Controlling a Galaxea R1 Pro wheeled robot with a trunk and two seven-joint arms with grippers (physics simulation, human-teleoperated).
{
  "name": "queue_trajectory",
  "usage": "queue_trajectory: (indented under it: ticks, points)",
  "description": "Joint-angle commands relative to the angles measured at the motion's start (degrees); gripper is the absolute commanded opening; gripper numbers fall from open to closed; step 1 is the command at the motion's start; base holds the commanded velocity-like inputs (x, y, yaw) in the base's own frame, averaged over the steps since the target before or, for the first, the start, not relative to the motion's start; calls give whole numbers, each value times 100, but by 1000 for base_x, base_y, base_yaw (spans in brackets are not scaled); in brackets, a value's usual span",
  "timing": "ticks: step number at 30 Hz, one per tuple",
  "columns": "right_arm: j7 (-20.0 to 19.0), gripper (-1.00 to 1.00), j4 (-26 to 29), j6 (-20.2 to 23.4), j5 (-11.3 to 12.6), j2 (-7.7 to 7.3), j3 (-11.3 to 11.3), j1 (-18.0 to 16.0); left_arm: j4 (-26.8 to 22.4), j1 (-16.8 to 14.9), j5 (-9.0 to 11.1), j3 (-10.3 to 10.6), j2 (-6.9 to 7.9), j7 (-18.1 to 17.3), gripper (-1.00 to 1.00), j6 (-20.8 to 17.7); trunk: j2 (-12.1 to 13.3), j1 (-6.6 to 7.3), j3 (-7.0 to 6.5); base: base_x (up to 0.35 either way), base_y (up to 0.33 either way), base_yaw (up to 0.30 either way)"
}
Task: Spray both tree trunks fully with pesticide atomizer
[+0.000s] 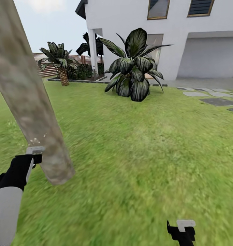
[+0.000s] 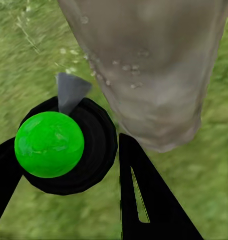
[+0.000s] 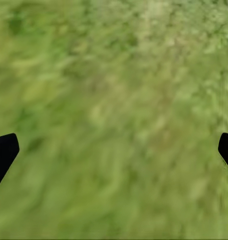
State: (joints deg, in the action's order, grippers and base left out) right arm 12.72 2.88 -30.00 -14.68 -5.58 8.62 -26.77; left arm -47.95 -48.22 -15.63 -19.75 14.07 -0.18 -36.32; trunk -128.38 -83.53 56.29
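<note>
Holding the pesticide atomizer (image 2: 61, 150) in the left gripper (image 2: 68, 200): left wrist view shows its black round body with a bright green cap sitting between the two black fingers (image 2: 144, 200), fingers closed against it. A grey nozzle tip pokes out from the far side of the body, pointing at the grass beside the trunk base.

Tree trunk (image 1: 27, 102) is right next to that gripper. In the head view it runs as a thick pale grey-brown column with mottled bark from the upper left corner down to the lawn (image 1: 147, 153), leaning in the frame, base meeting the grass just beside the left arm. The wrist view shows the same trunk (image 2: 154, 65) close in front of the atomizer, with a few small pale specks on the bark. Can't tell whether atomizer and trunk touch; looks like a narrow gap.

Right gripper (image 3: 114, 155) hangs low over bare grass, well apart from the trunk. Its two black fingertips (image 3: 3, 152) sit at opposite edges of the right wrist view, spread wide with nothing between them. In the head view it's at the bottom right (image 1: 182, 232).

Background: broad striped-leaf plant (image 1: 133, 68) mid-lawn, white house (image 1: 164, 34) behind it, small palm (image 1: 60, 61) and slatted wooden fence (image 1: 48, 65) to the left, grey stepping stones (image 1: 218, 99) on the right.
</note>
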Motion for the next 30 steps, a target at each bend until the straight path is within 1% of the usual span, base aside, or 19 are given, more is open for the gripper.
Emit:
queue_trajectory:
  ticks: [1, 3, 4, 7, 9, 16, 19, 27, 30]
  points:
    - [20, 100, -6, -15, -61, 2, 43, -4, -4, -4, -4, -65, -2, 24, -100, -26, -2, -2, 5, 272, -160, 45]
    - [20, 100, -6, -15, -61, -10, 43, -4, 3, -3, -2, -245, -8, 145, -100, -12, -2, -2, 5, 279, -151, 16]
    - [20, 100, -6, -15, -61, -12, 43, -4, 4, 29, 1, -280, -14, 178, -100, -2, -2, -2, 5, 282, -145, 3]
    - [20, 100, -6, -15, -61, -13, 43, -4, 10, 147, 6, -287, -30, 191, -100, 21, -2, -2, 5, 284, -140, 1]
    - [20, 100, -6, -15, -61, -14, 43, -4, 13, 283, 14, -303, -31, 193, -100, 41, -2, -2, 5, 249, -166, 0]
    - [20, 100, -1, -15, -54, -14, 43, -4, 17, 344, 6, -309, -33, 202, -100, 46, -2, -2, 5, 39, -260, 14]
    - [20, 100, -2, -15, -54, -14, 43, -4, 17, 508, 15, -318, -16, 202, -100, 56, -2, -2, 5, 1, -274, 225]
    - [20, 100, -2, -15, -55, -13, 43, -4, 14, 537, 17, -328, -33, 207, -100, 71, -2, -2, 5, 108, -265, 274]
    - [20, 100, -3, -15, -56, -2, 43, -4, 14, 541, 16, -535, -22, 211, -100, 130, -2, -2, 5, 169, -251, 277]
